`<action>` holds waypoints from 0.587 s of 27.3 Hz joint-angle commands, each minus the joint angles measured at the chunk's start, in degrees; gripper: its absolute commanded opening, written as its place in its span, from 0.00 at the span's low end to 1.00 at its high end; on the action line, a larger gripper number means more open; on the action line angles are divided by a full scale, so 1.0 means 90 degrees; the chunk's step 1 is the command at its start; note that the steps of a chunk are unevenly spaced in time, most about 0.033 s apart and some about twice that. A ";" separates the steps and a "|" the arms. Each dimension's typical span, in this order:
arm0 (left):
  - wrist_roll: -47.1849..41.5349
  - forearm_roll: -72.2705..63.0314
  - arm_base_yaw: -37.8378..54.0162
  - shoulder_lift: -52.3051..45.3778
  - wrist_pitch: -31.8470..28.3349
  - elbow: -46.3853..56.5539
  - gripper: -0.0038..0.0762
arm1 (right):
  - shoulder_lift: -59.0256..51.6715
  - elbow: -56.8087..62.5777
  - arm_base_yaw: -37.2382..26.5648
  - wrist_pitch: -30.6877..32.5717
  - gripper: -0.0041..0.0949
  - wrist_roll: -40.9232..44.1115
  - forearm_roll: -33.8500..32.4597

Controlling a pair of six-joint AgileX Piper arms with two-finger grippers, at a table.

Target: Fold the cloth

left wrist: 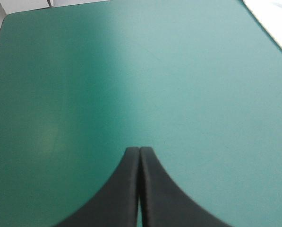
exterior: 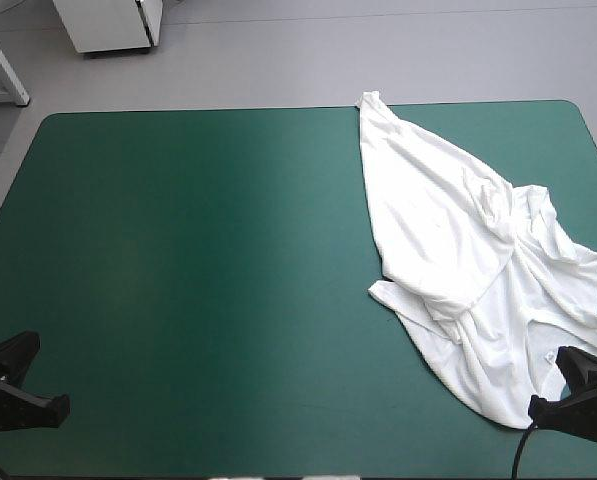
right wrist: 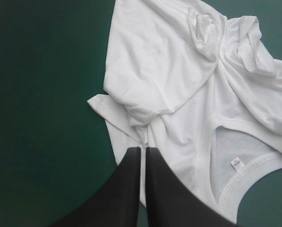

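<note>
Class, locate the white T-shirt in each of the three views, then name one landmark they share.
High view: T-shirt crumpled on the teal-green cover's right side.
Left wrist view: white strip far ahead, probably it.
Right wrist view: ahead of and under the right gripper.
Shared landmark: the teal-green cover.

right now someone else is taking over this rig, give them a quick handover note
Left hand: shut, empty, over bare teal-green cover at the table's near left corner.
Right hand: shut, seems to hold nothing, above the near part of the T-shirt, beside its collar.
T-shirt: crumpled, on the table's right side, reaching from the far edge toward the near right corner.
Done: nothing folded yet.
Left: spread it flat, then fold.
</note>
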 commanded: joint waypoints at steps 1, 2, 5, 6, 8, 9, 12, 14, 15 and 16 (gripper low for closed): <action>-0.0015 -0.0099 0.0012 0.0123 -0.0040 -0.0110 0.02 | 0.0143 -0.0352 0.0047 -0.0124 0.17 0.0022 -0.0060; -0.0015 -0.0099 0.0012 0.0123 -0.0065 -0.0110 0.02 | 0.0195 -0.0444 0.0047 -0.0096 0.22 -0.0031 -0.0093; -0.0015 -0.0099 0.0012 0.0123 -0.0180 -0.0110 0.02 | 0.0518 -0.0812 0.0047 -0.0015 0.41 -0.0078 -0.0110; -0.0015 -0.0112 0.0012 0.0123 -0.0236 -0.0110 0.02 | 0.0686 -0.0974 0.0047 -0.0015 0.46 -0.0078 -0.0084; -0.0015 -0.0113 0.0012 0.0123 -0.0396 -0.0110 0.02 | 0.1089 -0.1320 0.0047 -0.0015 0.53 -0.0078 0.0005; -0.0015 -0.0113 0.0012 0.0137 -0.0457 -0.0110 0.02 | 0.1270 -0.1493 0.0047 -0.0015 0.53 -0.0078 0.0017; -0.0015 -0.0113 0.0012 0.0315 -0.0454 -0.0110 0.02 | 0.1924 -0.1944 0.0047 -0.0015 0.53 -0.0276 0.0031; -0.0015 -0.0113 0.0012 0.0732 -0.0394 -0.0184 0.02 | 0.2573 -0.2267 0.0047 -0.0015 0.53 -0.0562 -0.0032; -0.0015 -0.0113 0.0012 0.0925 -0.0408 -0.0228 0.02 | 0.2763 -0.2350 0.0047 -0.0015 0.53 -0.0562 -0.0074; -0.0015 -0.0113 0.0012 0.1127 -0.0422 -0.0314 0.02 | 0.2941 -0.2417 0.0047 -0.0015 0.53 -0.0562 -0.0077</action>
